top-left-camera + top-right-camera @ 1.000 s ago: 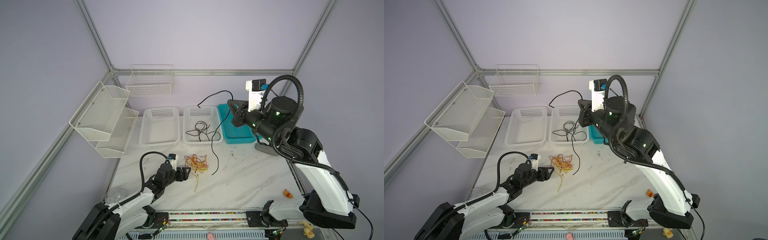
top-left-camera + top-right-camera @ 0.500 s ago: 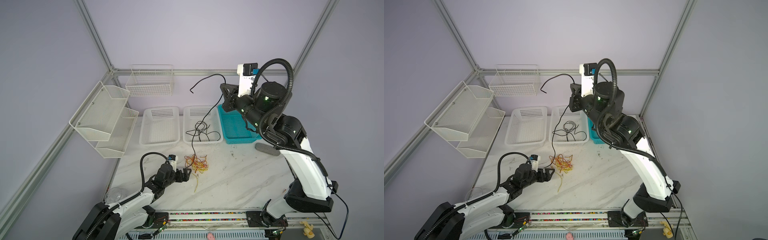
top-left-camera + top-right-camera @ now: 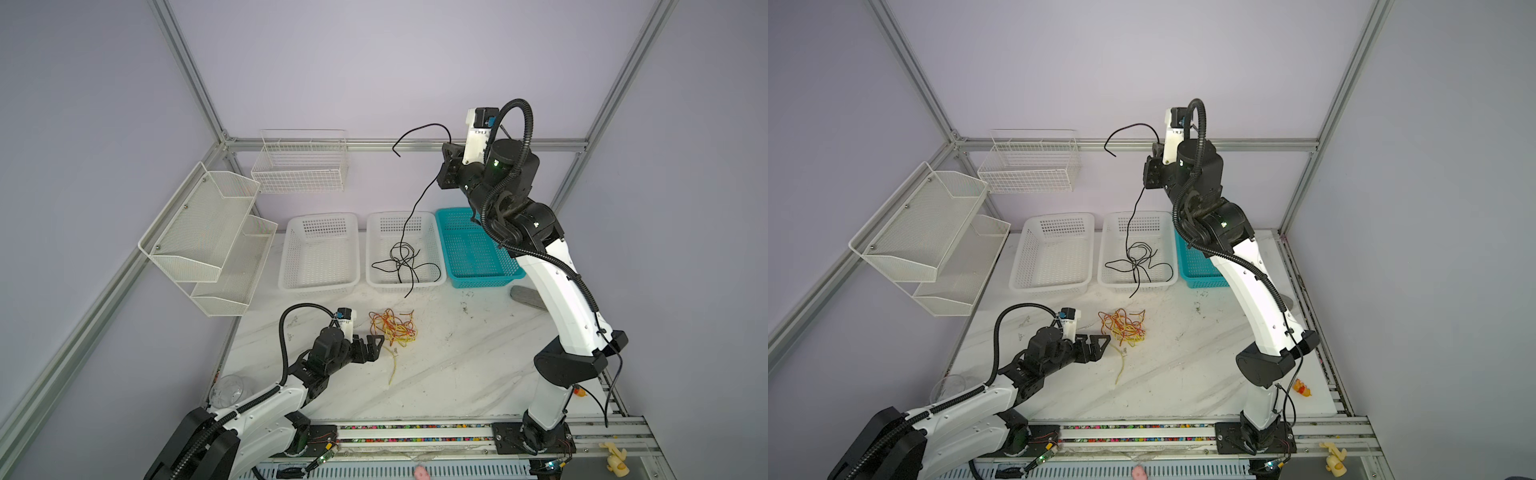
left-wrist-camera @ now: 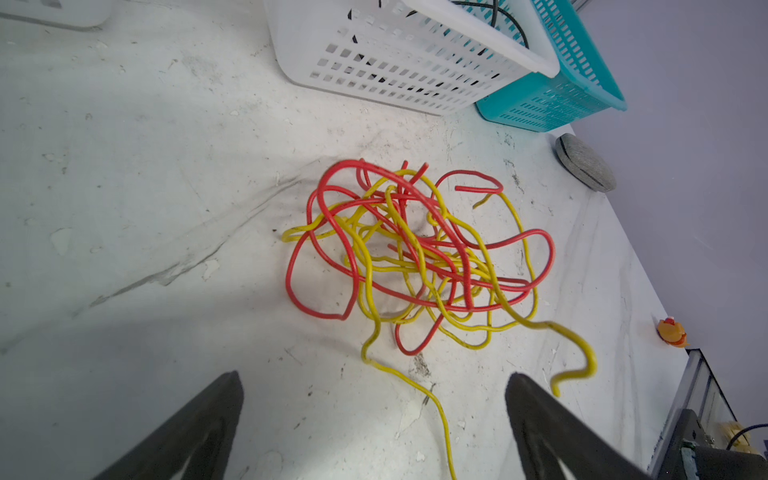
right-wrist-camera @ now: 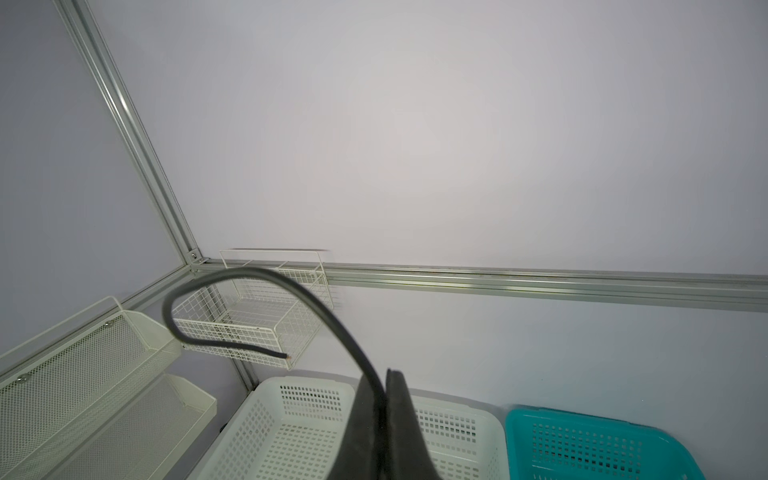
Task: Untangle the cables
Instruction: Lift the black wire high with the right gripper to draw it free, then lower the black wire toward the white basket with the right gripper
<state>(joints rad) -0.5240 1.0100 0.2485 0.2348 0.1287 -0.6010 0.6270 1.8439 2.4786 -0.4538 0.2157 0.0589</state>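
Note:
A thin black cable (image 3: 419, 199) hangs from my right gripper (image 3: 446, 166), which is shut on it high above the baskets. In the right wrist view the fingers of that gripper (image 5: 384, 374) press together on the black cable (image 5: 291, 286), and its free end curls away. The cable's lower part hangs free, with its tail over the front rim of the middle white basket, where another black cable lies coiled. A tangle of red and yellow cables (image 3: 392, 328) lies on the table. My left gripper (image 3: 376, 347) stands open just in front of the tangle (image 4: 415, 257). One yellow strand trails between the fingers of that gripper (image 4: 374, 376), untouched.
Another white basket (image 3: 318, 286) stands left of the middle one and a teal basket (image 3: 478, 278) right of it. White mesh shelves (image 3: 208, 232) and a wire basket (image 3: 299, 166) hang on the walls. A grey disc (image 3: 525, 297) and a small orange toy (image 3: 579, 390) lie at the right.
My right arm has moved toward the far wall with the black cable, drawing its tail up off the table to the basket's rim. The left arm has stayed in place.

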